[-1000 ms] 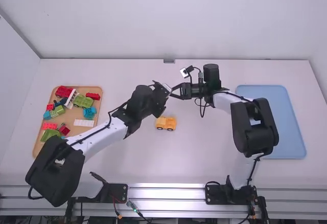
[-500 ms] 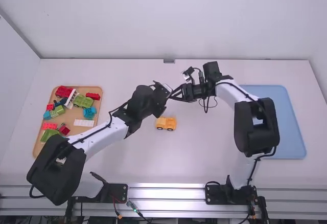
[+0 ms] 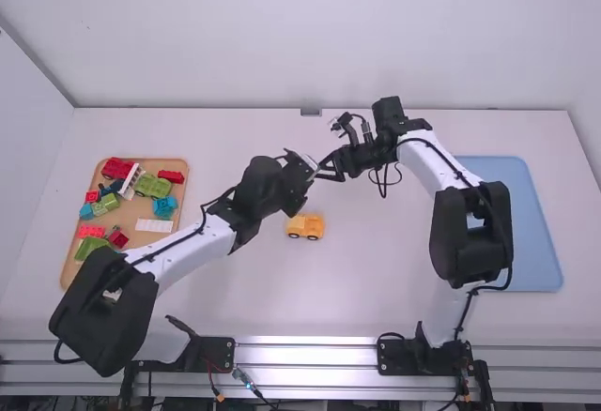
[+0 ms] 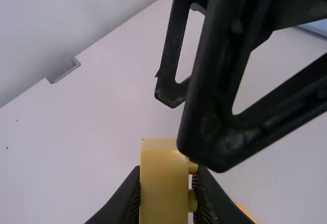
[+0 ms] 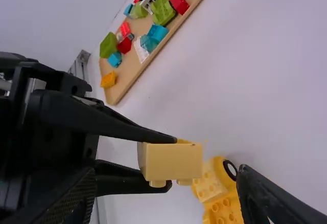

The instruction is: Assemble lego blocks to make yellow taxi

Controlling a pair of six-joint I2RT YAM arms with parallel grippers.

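Pale yellow block (image 5: 173, 161) gripped in left claw (image 3: 307, 161). Right claw (image 3: 324, 169) open, its fingers spread towards block. Yellow car (image 3: 305, 225) on table (image 3: 376, 270), below both.

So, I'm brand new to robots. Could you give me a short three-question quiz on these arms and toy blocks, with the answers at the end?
1. True or false: the left pincer grips a pale yellow block.

2. Where does the wheeled model stand?
A) in the blue tray
B) on the white table
C) in the wooden tray

3. Fill in the missing word, open or shut: the right pincer is ____.

Key: 1 true; 2 B; 3 open.
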